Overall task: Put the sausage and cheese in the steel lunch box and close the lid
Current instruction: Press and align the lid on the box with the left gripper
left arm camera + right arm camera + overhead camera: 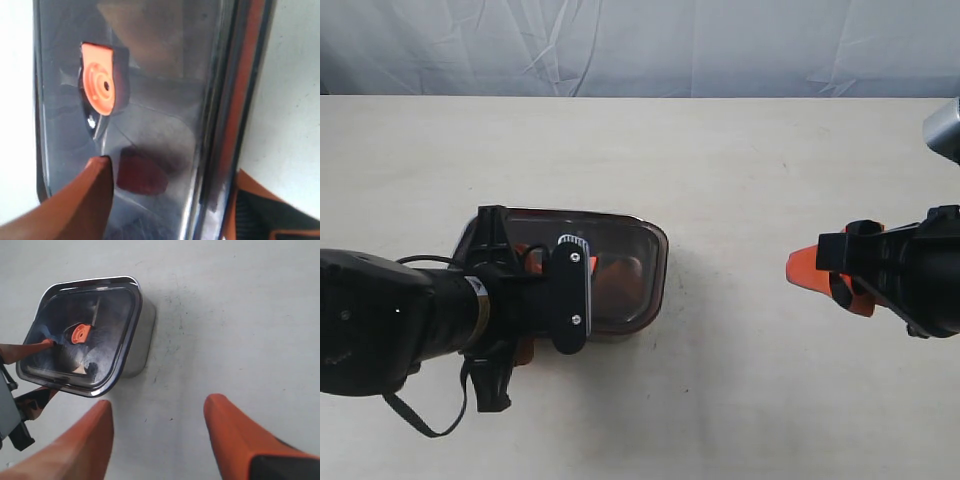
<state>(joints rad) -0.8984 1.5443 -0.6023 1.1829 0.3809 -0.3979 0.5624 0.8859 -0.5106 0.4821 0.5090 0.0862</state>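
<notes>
The dark smoky lid (625,250) lies on top of the steel lunch box (139,335), its orange valve tab (98,85) facing up. Through the lid the sausage (140,174) shows as a dark-red shape, and the cheese (616,282) as a dim brownish-orange block. My left gripper (171,167) is open at the box's left end. One finger (90,195) hangs over the lid and the other (250,210) is outside the rim. My right gripper (810,272) is open over bare table to the right of the box, holding nothing.
The box stands left of centre on a pale table (740,180). A grey cloth backdrop (640,45) runs along the far edge. A metal part (945,128) pokes in at the right edge.
</notes>
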